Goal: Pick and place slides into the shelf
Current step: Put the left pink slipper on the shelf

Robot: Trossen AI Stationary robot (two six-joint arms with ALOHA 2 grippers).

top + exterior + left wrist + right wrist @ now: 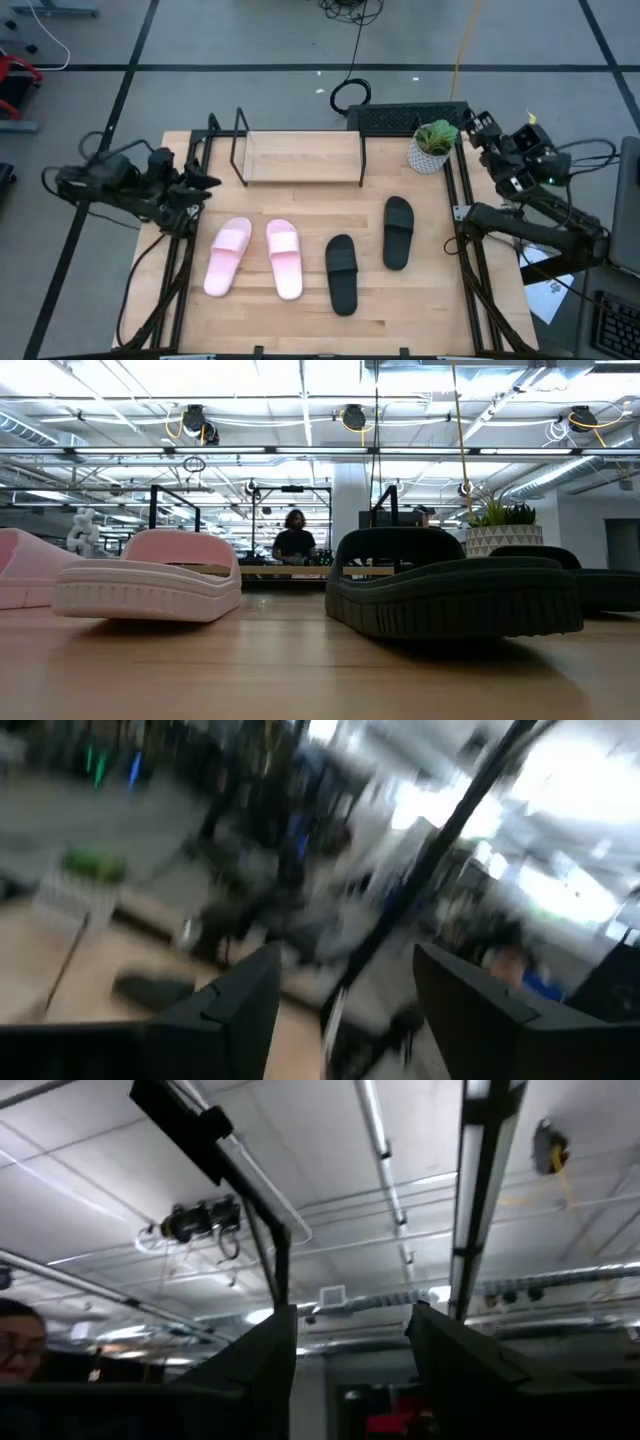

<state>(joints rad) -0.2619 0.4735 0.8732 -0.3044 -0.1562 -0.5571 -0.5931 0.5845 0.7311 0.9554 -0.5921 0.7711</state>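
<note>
Two light pink slides [228,257] [284,258] lie soles down, side by side, on the wooden table's near left. Two black slides [342,273] [398,232] lie to their right. The shelf [300,157], a light-wood board on a black wire frame, stands at the table's far middle with nothing on it. My left gripper [207,182] is raised at the table's left edge and open [345,960], with nothing between its fingers. My right gripper [475,122] is up at the far right corner, tilted upward and open [350,1315], holding nothing. In the low view, a pink slide [150,575] and a black slide [450,590] fill the foreground.
A small potted plant [433,145] in a white pot stands at the far right, beside the shelf. A black textured panel lies behind it. Black frame rails run along both table sides. A person [295,540] sits far off in the room.
</note>
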